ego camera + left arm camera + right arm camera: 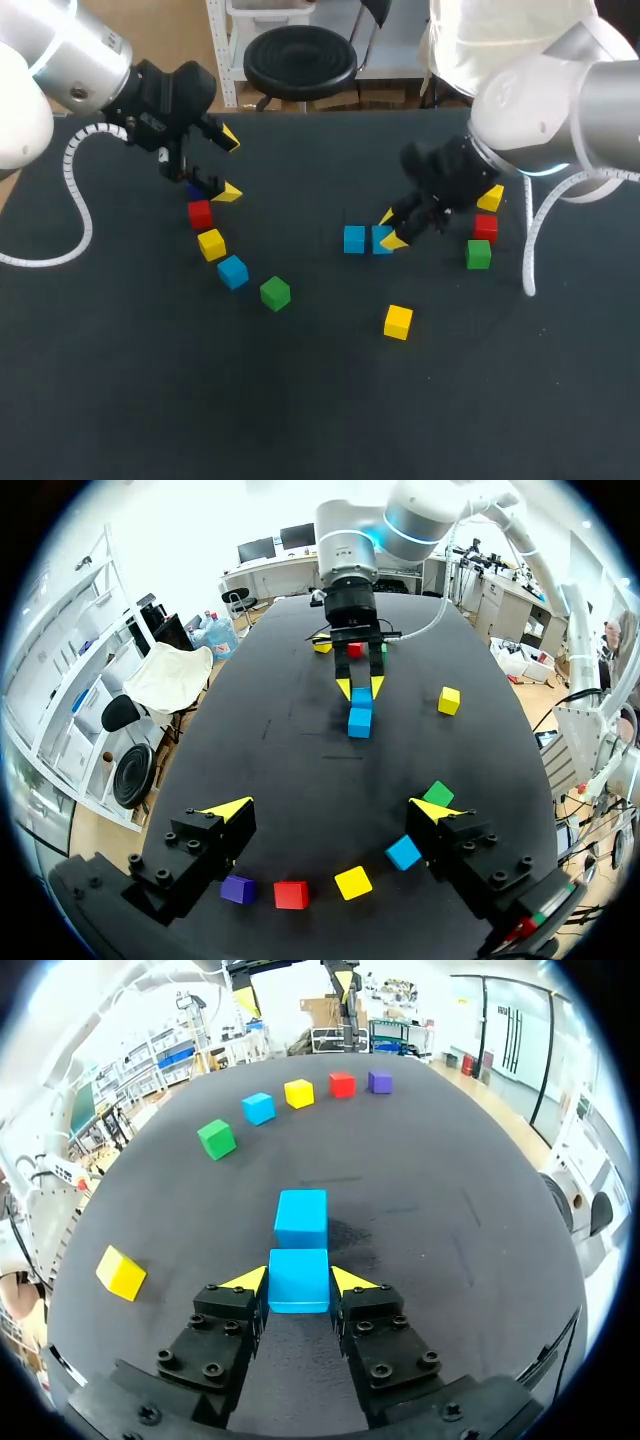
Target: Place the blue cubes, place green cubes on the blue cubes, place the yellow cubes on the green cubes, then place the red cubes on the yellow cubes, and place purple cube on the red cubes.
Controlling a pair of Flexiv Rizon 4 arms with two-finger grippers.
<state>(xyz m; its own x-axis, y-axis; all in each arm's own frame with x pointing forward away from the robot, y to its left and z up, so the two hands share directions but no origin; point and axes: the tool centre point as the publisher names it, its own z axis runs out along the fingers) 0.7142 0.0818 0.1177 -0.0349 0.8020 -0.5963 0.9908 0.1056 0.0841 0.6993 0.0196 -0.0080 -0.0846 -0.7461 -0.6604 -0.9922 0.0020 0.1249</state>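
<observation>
My right gripper [299, 1282] is shut on a blue cube [299, 1278] that rests on the table, one yellow tip on each side. A second blue cube [301, 1217] sits just ahead of it. In the head view this pair lies mid-table, the held cube [380, 239] beside the free one [354, 239]. My left gripper [330, 810] hangs open over the far left. Below it a row of cubes curves along the table: purple [238, 888], red [291, 894], yellow [353, 882], blue [404, 852] and green [438, 794].
A lone yellow cube [398, 322] lies toward the table's front. To the right of my right gripper [391, 229] stand a yellow cube [490, 198], a red cube [486, 227] and a green cube [478, 254]. The left arm's white cable [80, 215] trails over the table's left side.
</observation>
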